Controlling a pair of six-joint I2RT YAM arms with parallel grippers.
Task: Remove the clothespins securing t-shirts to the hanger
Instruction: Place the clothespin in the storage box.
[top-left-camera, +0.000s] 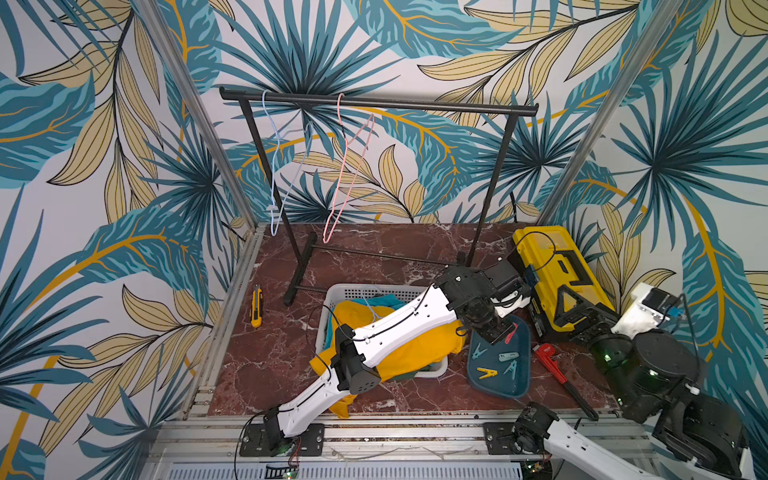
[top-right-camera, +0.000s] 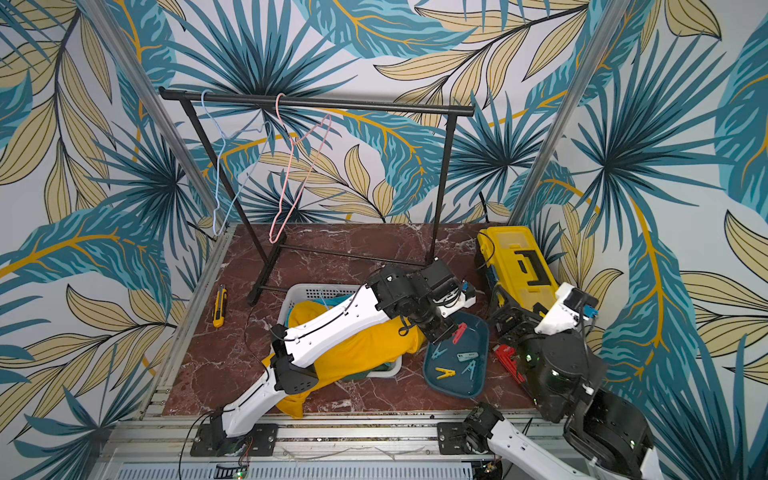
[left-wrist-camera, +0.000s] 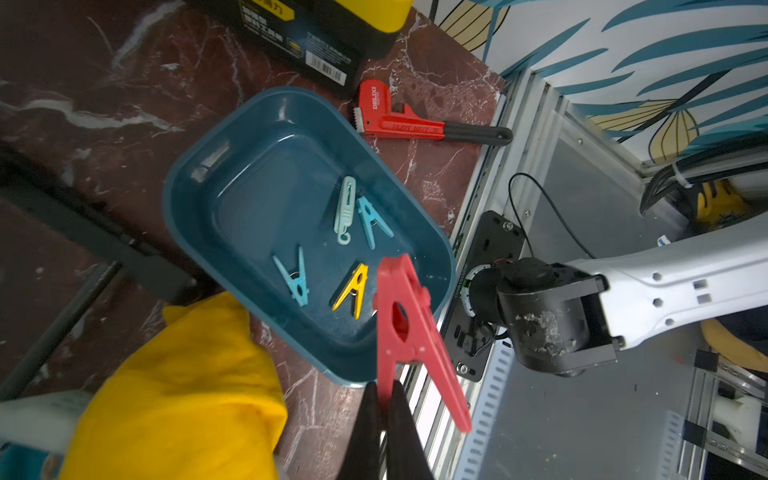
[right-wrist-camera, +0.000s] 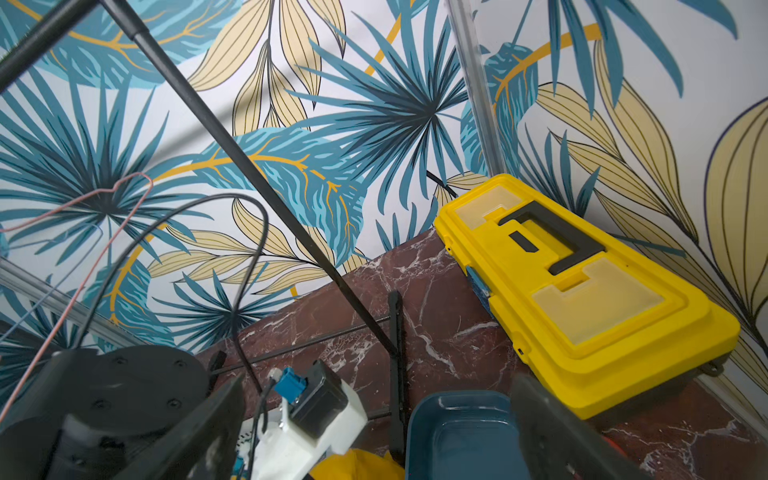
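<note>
My left gripper is shut on one leg of a red clothespin and holds it over the near end of a dark teal tray. In the tray lie two blue clothespins, a pale mint one and a yellow one. A yellow t-shirt is heaped in a white basket under my left arm, with turquoise cloth beneath it. My right gripper stands open and empty beside the tray's far end.
A black clothes rack at the back carries a bare blue wire hanger and a bare pink one. A yellow toolbox and a red pipe wrench lie right of the tray. A yellow utility knife lies at the left.
</note>
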